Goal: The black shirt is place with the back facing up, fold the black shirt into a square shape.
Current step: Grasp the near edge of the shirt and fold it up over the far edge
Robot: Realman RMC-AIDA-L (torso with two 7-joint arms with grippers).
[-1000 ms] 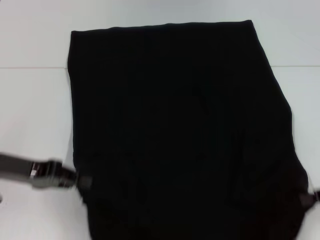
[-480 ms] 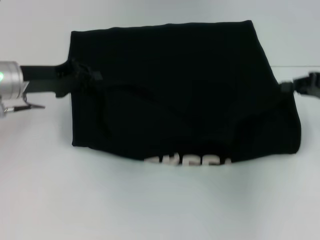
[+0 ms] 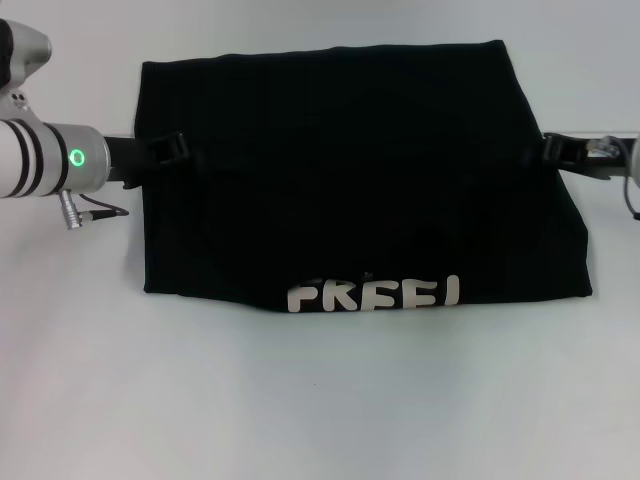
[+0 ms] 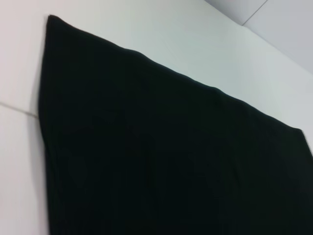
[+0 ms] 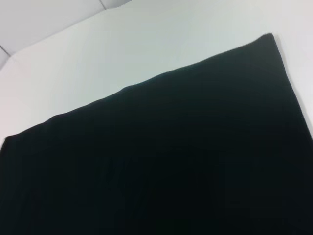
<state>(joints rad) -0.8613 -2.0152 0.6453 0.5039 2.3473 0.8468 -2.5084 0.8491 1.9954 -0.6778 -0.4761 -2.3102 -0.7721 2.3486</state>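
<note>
- Black shirt [image 3: 360, 180] lies folded on the white surface [image 3: 320, 400], a wide dark block in the middle of the head view, plain cloth up.
- Near edge: a strip of white blocky lettering [image 3: 373, 295], "FREE!", shows along the front fold, roughly centred; a bare band of surface lies in front of it.
- Side edges: left one runs nearly straight front to back; right one slants outward toward the near corner.
- Left gripper [image 3: 170, 150] sits at the shirt's left edge, about halfway back, touching the cloth. Arm comes in level from the left; silver wrist segment shows a green ring light. Cannot tell whether it is clenched or released: black against black.
- Right gripper [image 3: 553, 150] sits at the right edge at matching depth, arm reaching in level from the right. Grip state likewise cannot be told.
- Far edge: straight, both back corners squared off on the surface.
- Wrist views: each shows only flat black cloth [image 4: 161, 156] [image 5: 161, 166] with pale surface beyond the far edge.
</note>
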